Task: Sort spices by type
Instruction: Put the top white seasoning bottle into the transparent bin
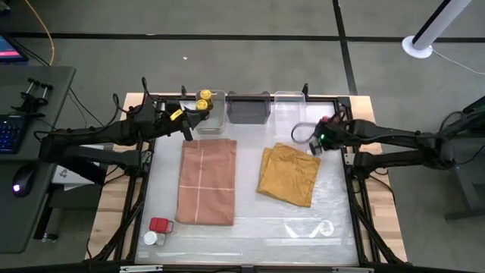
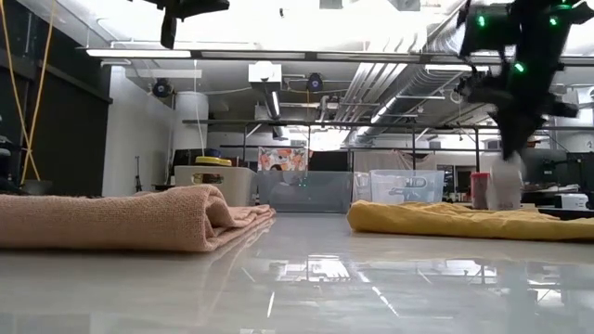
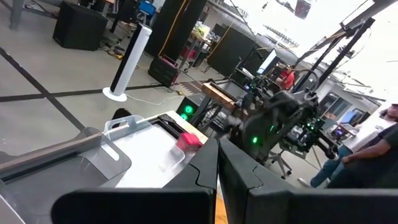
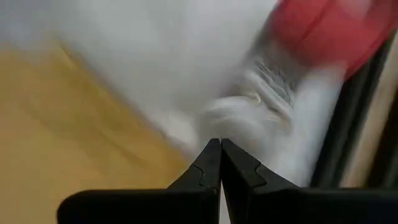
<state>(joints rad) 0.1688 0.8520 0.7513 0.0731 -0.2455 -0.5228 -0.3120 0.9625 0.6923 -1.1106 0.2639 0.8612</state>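
at the table's near left corner a red tin (image 1: 159, 224) and a white-topped shaker (image 1: 151, 238) sit together. two yellow-lidded jars (image 1: 203, 99) rest in the far left bin (image 1: 214, 121), beside the left gripper (image 1: 188, 133), fingers pressed together and empty. the right gripper (image 1: 311, 146), also pinched closed on nothing, hovers just beside the mustard cloth (image 1: 288, 175).

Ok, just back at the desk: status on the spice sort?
Left gripper shut, empty, near back-left bin. Right gripper shut, empty, beside a shaker and red tin. Yellow-lidded jars at that bin. Nothing blocking.
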